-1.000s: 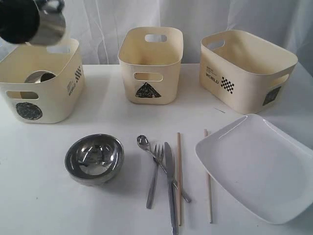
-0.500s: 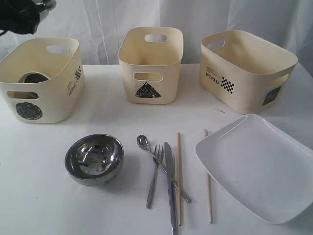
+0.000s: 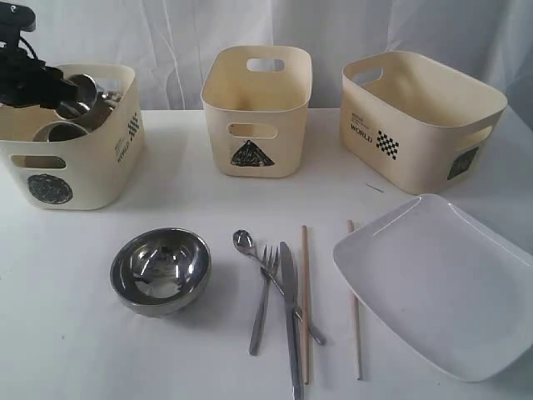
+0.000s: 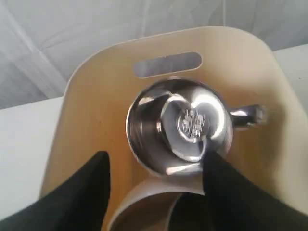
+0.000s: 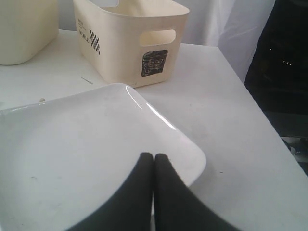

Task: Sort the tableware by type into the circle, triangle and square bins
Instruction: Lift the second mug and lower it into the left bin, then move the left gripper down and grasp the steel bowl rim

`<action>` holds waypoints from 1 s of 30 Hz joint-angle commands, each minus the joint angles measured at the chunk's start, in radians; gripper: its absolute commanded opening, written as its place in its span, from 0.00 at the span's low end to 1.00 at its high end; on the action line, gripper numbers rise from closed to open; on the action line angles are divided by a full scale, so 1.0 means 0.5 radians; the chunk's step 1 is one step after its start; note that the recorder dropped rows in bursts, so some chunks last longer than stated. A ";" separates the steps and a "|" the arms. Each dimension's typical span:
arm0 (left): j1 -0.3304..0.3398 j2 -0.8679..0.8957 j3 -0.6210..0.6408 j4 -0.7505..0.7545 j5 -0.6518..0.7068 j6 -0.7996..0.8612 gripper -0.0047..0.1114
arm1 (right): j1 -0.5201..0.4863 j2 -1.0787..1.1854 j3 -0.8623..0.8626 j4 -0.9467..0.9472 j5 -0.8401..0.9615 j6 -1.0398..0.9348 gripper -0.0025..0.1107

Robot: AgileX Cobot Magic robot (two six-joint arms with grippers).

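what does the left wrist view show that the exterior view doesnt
Only the left wrist view: straight down into the steel mug, to its shiny inside bottom. Only the exterior view: the steel bowl, spoon, fork, knife, two chopsticks, white plate, triangle bin and square bin. Both: that mug, the circle bin and the left end effector.

Three bins stand along the back of the counter (image 3: 67, 333): the circle bin (image 3: 71, 158) at left, the triangle bin (image 3: 256, 108) in the middle and the square bin (image 3: 416, 117) at right. Inside the circle bin the upper mug (image 3: 79, 92) lies over the lower mug (image 3: 60, 132). In front, from left to right, lie the bowl (image 3: 161, 269), the spoon (image 3: 243, 242) crossing fork (image 3: 263, 300) and knife (image 3: 290, 317), the first chopstick (image 3: 305, 292) just beside the knife, the second chopstick (image 3: 354, 292), and the plate (image 3: 441, 283) just beside it.
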 commanded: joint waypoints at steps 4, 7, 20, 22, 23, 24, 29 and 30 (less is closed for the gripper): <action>0.006 -0.232 -0.201 -0.007 0.455 -0.023 0.57 | 0.003 -0.010 0.002 0.002 -0.014 -0.002 0.02; 0.006 -0.399 -0.238 -0.017 0.759 -0.029 0.57 | 0.003 -0.010 0.002 0.002 -0.014 -0.002 0.02; 0.006 -0.637 0.096 -0.397 2.276 -0.087 0.57 | 0.003 -0.010 0.002 0.002 -0.014 -0.002 0.02; 0.006 -0.637 0.332 -0.447 2.052 0.000 0.57 | 0.003 -0.010 0.002 0.002 -0.014 -0.002 0.02; 0.006 -0.637 0.487 -0.527 1.893 0.051 0.57 | 0.003 -0.010 0.002 0.002 -0.014 -0.002 0.02; 0.006 -0.637 0.558 -0.576 1.830 0.088 0.57 | 0.003 -0.010 0.002 0.002 -0.014 -0.002 0.02; -0.069 -0.637 0.977 -1.016 1.372 0.301 0.57 | 0.003 -0.010 0.002 0.002 -0.014 -0.002 0.02; -0.113 -0.637 1.021 -1.085 1.308 0.361 0.57 | 0.003 -0.010 0.002 0.002 -0.014 -0.002 0.02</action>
